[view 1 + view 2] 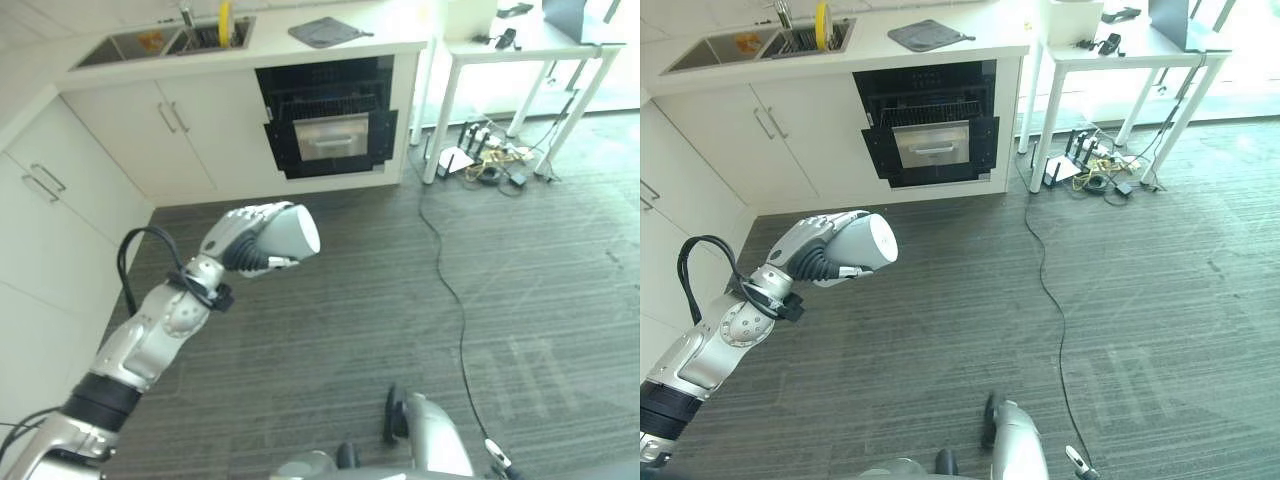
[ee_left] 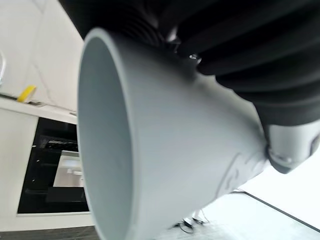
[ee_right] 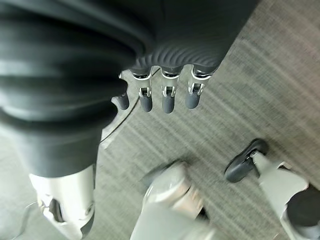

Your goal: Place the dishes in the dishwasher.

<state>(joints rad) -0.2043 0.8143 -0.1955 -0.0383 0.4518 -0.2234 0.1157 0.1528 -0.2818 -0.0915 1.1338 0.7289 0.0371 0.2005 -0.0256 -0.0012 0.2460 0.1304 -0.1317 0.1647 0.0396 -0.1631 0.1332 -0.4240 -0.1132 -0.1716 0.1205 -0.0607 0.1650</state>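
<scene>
A pale grey cup point(image 1: 292, 232) lies on its side in my left hand point(image 1: 243, 238), whose fingers and thumb are curled round its base. The hand holds it in the air over the carpet, mouth pointing toward the kitchen units. Seen from the left wrist, the cup point(image 2: 165, 150) is very close, with the dishwasher point(image 2: 50, 170) beyond it. The dishwasher point(image 1: 325, 115) is a black opening under the counter with a wire rack and a silver panel showing. My right hand point(image 3: 167, 97) hangs low over the carpet with straight fingers and holds nothing.
A sink point(image 1: 160, 42) on the counter holds an upright yellow dish point(image 1: 224, 22). A grey mat point(image 1: 325, 32) lies on the counter above the dishwasher. A white table point(image 1: 520, 60) stands at the right with cables and devices point(image 1: 485, 155) under it. White cabinets point(image 1: 60, 200) line the left.
</scene>
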